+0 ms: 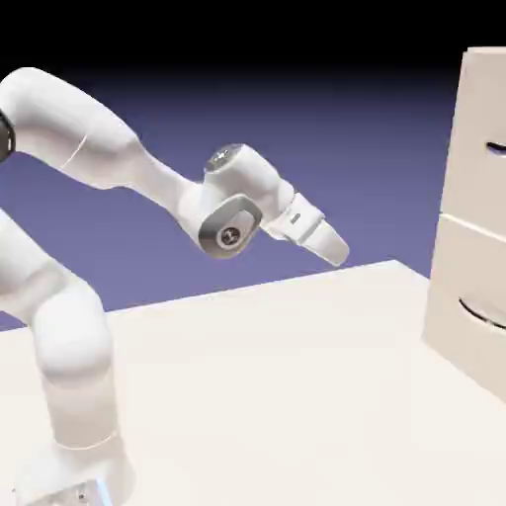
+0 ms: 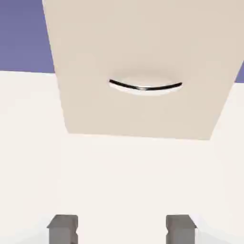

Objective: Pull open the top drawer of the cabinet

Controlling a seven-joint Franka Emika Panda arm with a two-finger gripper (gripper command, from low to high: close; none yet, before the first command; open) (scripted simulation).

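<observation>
The cream cabinet (image 1: 472,212) stands at the exterior view's right edge. Its top drawer (image 1: 478,124) has a dark curved handle (image 1: 497,149), cut off by the frame edge. My gripper (image 1: 339,250) hangs in mid-air well to the left of the cabinet, tilted down toward it and touching nothing. In the hand view my gripper (image 2: 121,231) is open, with two grey fingertips (image 2: 62,228) set wide apart over bare table. Ahead of them is a cabinet front (image 2: 138,43) with one dark handle (image 2: 145,86). That panel reaches the table, so it looks like the lower one.
A second drawer front (image 1: 472,296) with its own dark handle (image 1: 482,314) sits under the top one. The cream table (image 1: 267,395) stretches between my base (image 1: 74,464) and the cabinet.
</observation>
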